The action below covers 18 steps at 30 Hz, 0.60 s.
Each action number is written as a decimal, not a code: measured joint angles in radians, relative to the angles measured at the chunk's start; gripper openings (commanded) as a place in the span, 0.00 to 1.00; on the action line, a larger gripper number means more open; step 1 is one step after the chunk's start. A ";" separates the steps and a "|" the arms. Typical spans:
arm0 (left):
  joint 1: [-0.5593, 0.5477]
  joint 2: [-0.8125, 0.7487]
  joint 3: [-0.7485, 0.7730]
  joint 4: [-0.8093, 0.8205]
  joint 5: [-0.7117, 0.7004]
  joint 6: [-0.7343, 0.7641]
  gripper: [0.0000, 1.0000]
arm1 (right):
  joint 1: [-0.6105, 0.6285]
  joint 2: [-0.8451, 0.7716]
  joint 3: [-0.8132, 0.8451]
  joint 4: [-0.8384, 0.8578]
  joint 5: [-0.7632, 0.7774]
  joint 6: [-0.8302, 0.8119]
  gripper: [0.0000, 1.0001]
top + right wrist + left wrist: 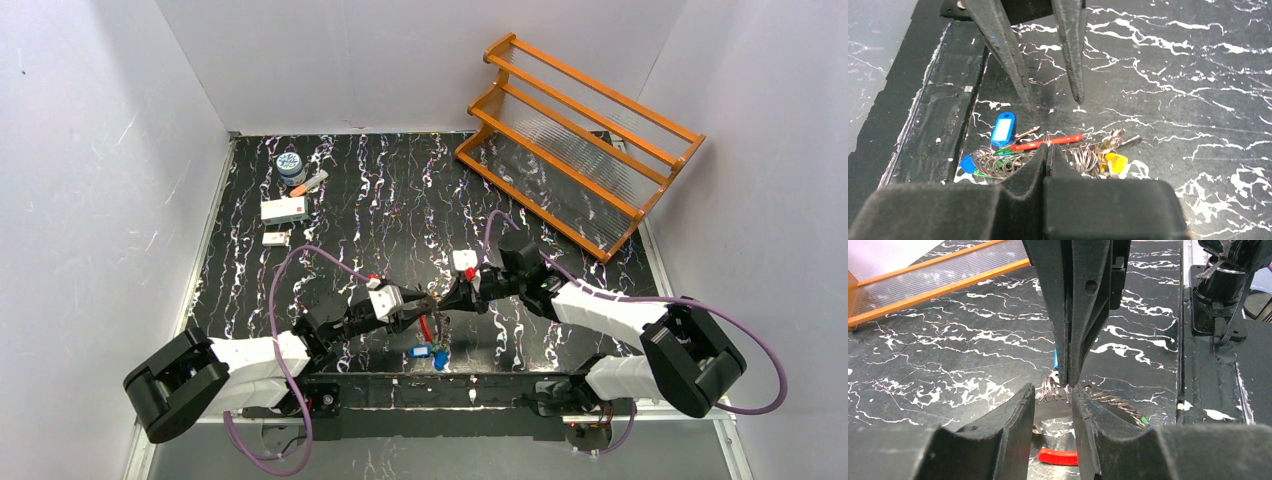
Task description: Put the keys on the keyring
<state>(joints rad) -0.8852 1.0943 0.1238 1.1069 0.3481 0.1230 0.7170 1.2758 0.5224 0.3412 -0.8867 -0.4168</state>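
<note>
Though partly hidden by the arms, easy to find the keyring low in the middle of the top view, held up above the black marbled desk, just under the meeting point of both arms. In the right wrist view, spread across the lower middle: silvery wire coils, a blue tag with a white label, a red tag lying crosswise, a yellow tag at the right, a smaller blue piece and a bit of green at the lower left. Silver keys poking out beside the blue tag and above the yellow tag, in among the loops; cannot tell whether threaded on the wire.

Right claw pressed together, tips down at the coils; some wire nipped between them. Left claw apart, one finger on each side of a small bunch of loops, gripping nothing, tip to tip with the right claw.

Containers all at the upper left of the top view, well apart from the keyring: a small round tub with patterned lid on, contents hidden; a white carton below it and a smaller white box lower still, insides not to be seen. Beside the tub, an orange-and-grey pen. At the upper right, a tiered orange wooden rack with ribbed clear shelves
</note>
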 measured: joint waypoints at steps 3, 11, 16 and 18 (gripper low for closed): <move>0.000 0.000 0.000 -0.009 -0.002 0.005 0.32 | 0.000 0.000 0.027 -0.078 0.037 -0.019 0.01; 0.000 0.052 0.008 -0.035 0.014 0.012 0.31 | 0.005 0.012 0.073 -0.259 0.179 -0.051 0.01; 0.000 0.090 0.031 -0.046 0.038 0.015 0.30 | 0.006 0.029 0.080 -0.294 0.214 -0.058 0.01; 0.000 0.112 0.043 -0.048 0.053 0.015 0.29 | 0.011 0.029 0.080 -0.294 0.215 -0.063 0.01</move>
<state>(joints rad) -0.8852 1.2064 0.1669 1.0588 0.4011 0.1379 0.7280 1.3045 0.6025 0.0471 -0.6720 -0.4793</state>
